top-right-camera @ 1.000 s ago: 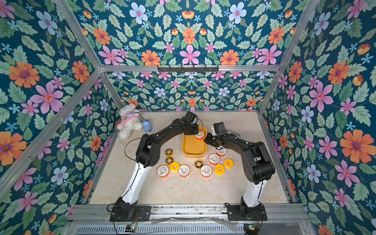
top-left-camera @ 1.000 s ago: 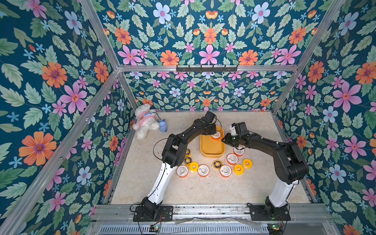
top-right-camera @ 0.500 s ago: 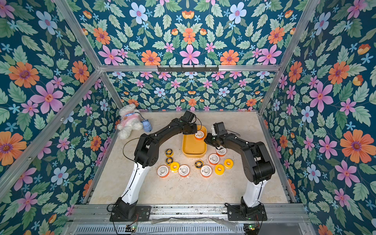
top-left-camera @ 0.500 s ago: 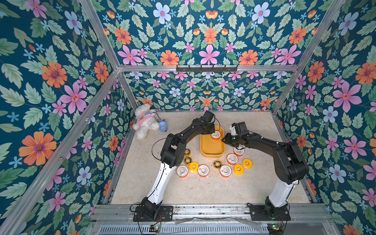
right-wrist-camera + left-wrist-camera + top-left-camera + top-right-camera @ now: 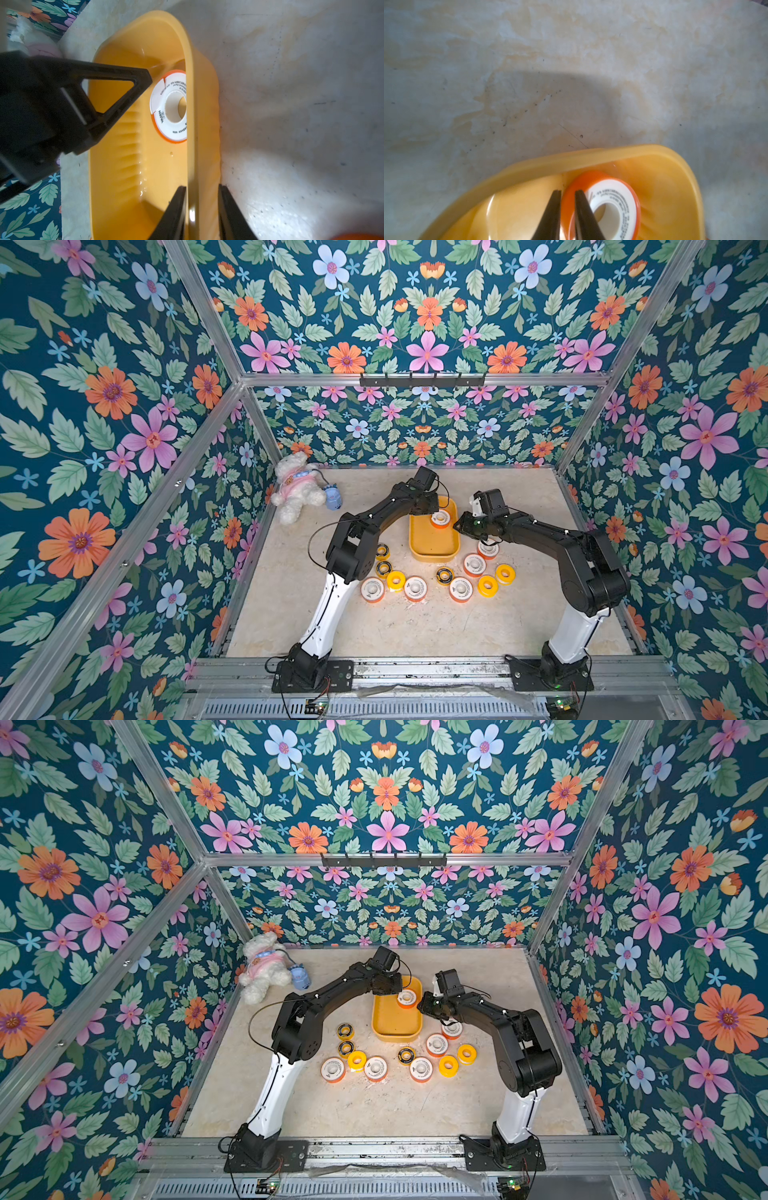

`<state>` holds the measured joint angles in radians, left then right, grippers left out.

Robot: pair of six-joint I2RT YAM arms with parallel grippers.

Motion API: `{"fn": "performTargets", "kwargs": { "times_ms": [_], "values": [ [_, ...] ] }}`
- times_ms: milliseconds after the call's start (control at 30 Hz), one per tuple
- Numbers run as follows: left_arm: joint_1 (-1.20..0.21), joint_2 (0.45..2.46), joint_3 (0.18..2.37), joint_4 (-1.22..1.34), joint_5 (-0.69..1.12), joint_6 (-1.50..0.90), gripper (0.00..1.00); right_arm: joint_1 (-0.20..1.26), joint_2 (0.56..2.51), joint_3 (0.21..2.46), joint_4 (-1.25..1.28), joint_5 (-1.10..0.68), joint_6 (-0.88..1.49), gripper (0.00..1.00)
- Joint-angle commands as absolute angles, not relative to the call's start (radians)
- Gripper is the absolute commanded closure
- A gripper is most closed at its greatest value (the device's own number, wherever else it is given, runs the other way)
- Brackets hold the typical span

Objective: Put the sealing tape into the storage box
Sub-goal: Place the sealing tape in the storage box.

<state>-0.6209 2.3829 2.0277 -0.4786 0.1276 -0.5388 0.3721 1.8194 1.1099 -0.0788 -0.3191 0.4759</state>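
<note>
Plush toy (image 5: pixel 297 493) lies at the far-left back corner of the bench (image 5: pixel 374 635), well apart from the rest. Two black-and-yellow spools (image 5: pixel 382 551) sit one behind the other just left of the storage box (image 5: pixel 432 541), near the left arm's elbow. In front of them runs a loose row: white-faced spool (image 5: pixel 372 590), yellow spool (image 5: pixel 395 580), second white-faced spool (image 5: pixel 415 588), third black-and-yellow spool (image 5: pixel 444 576).

Left gripper (image 5: pixel 568 193) hangs over the box's far end. Its jaws are almost together with only a thin slit, tips at the orange rim of the boxed sealing tape (image 5: pixel 439 518). Cannot tell if it pinches that rim or only touches it. That tape sits inside the box at the far end, by the right wall, slightly tilted.

Right gripper (image 5: pixel 201 189) is clamped on the box's right long wall, one finger inside and one outside. Right of the box, more sealing tape is on the bench: white-faced cluster (image 5: pixel 474 565) and yellow pair (image 5: pixel 487 585).
</note>
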Motion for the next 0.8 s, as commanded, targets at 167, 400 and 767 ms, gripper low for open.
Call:
{"fn": "performTargets", "kwargs": {
  "times_ms": [167,400,767],
  "values": [
    [-0.62,2.315,1.936,-0.381,0.14,-0.519,0.66,0.373,1.821,1.111,-0.084,-0.313,0.467,0.68],
    [-0.62,2.352,1.934,-0.387,0.207,-0.512,0.68,0.373,1.823,1.111,-0.086,-0.313,0.466,0.68],
    [-0.621,2.375,1.942,-0.399,0.197,-0.515,0.86,0.372,1.828,1.109,-0.088,-0.311,0.465,0.68]
  ]
}}
